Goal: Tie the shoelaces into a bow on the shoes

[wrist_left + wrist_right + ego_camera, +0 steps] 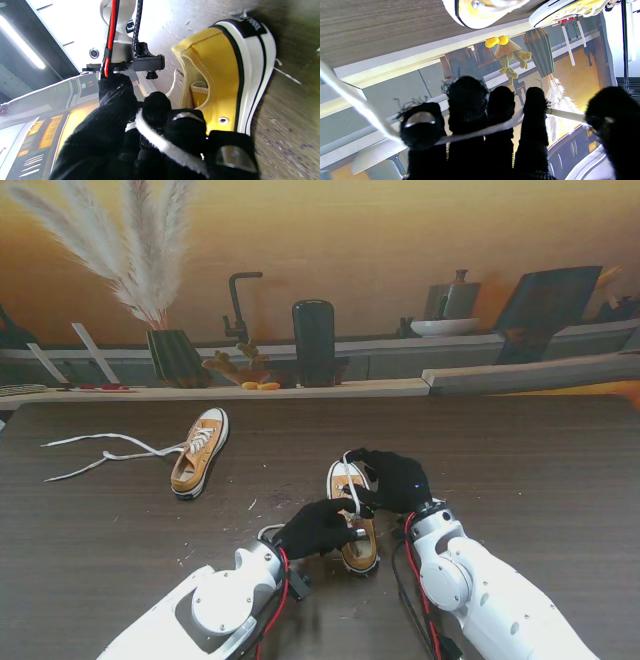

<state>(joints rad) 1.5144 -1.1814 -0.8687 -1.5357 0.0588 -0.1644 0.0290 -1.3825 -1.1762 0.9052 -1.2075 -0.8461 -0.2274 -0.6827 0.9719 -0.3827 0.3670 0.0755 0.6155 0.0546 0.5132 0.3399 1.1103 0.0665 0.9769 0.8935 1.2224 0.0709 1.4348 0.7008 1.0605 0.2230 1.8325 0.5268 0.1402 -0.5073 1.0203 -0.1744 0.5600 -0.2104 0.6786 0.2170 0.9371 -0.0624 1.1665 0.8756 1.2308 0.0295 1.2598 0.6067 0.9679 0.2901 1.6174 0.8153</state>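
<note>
Left wrist view: heel label [251,25] unreadable; both hands' fingers [186,130] grasp the white shoelace [160,142].

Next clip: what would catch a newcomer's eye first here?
Two black-gloved robot hands, the left robot hand and the right robot hand, meet over a yellow shoe near me, each holding its white lace. Farther off to the left lies a second shoe, its loose laces trailing across the dark table.
</note>
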